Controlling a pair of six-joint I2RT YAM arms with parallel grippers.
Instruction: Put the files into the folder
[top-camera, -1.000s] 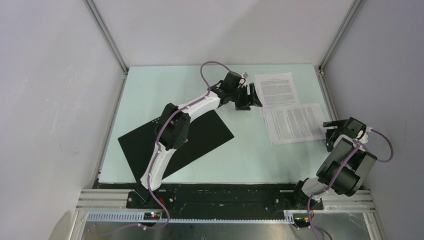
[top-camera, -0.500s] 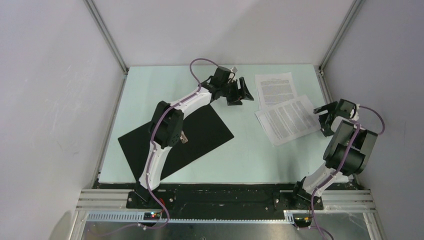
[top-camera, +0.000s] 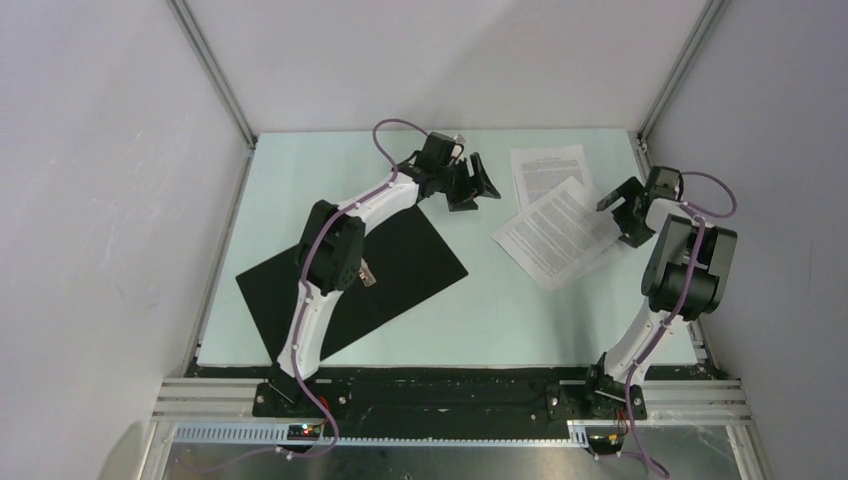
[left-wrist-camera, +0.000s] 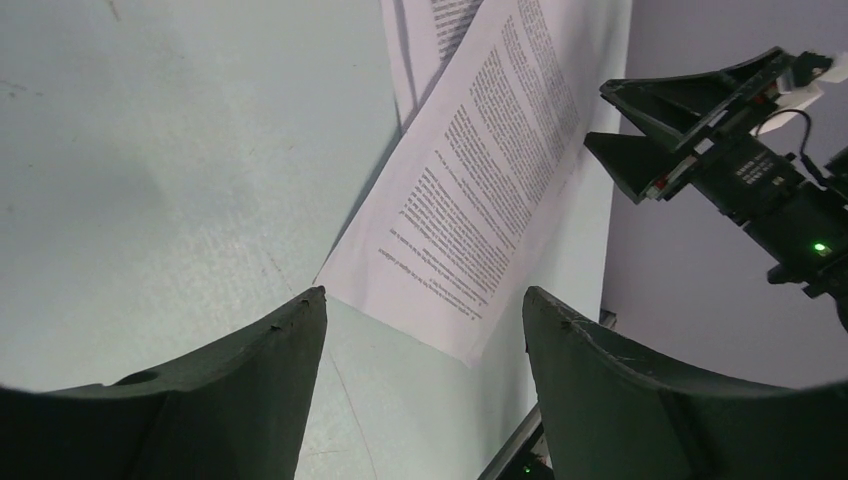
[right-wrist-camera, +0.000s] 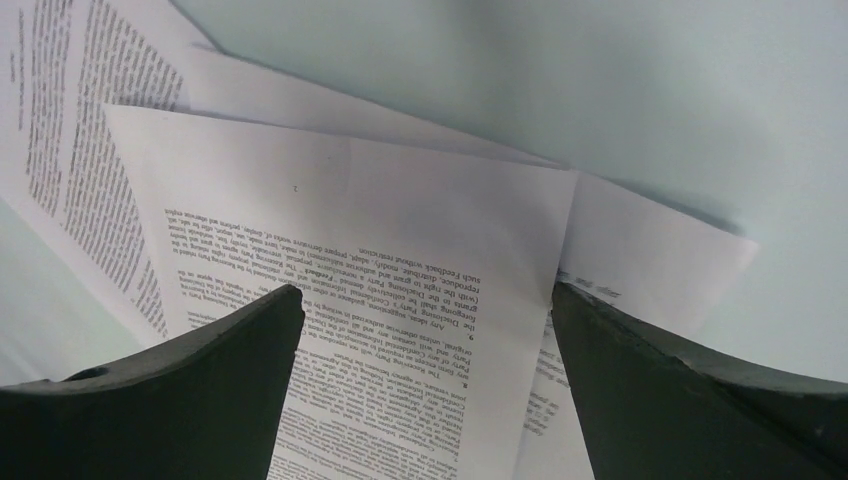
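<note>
The folder (top-camera: 400, 262) lies open on the left of the table, black inside up, under my left arm. Two white printed files lie at the right. One sheet (top-camera: 545, 170) lies square at the back. The other sheet (top-camera: 553, 235) lies skewed, overlapping its near edge. My left gripper (top-camera: 478, 183) is open and empty, left of the sheets. In the left wrist view the gripper (left-wrist-camera: 420, 300) faces the skewed sheet (left-wrist-camera: 490, 170). My right gripper (top-camera: 620, 208) is open at that sheet's right edge. In the right wrist view the gripper (right-wrist-camera: 420, 300) straddles the overlapping sheets (right-wrist-camera: 360, 220).
The pale green table top (top-camera: 300, 180) is enclosed by grey walls with aluminium posts (top-camera: 215, 70) at the back corners. The right wall stands close to my right arm (top-camera: 690, 265). A black strip and metal rail (top-camera: 450, 395) run along the near edge.
My right gripper has moved toward the back and left. The near sheet has turned and slid left under it, onto the back sheet. My left gripper has drawn back to the left.
</note>
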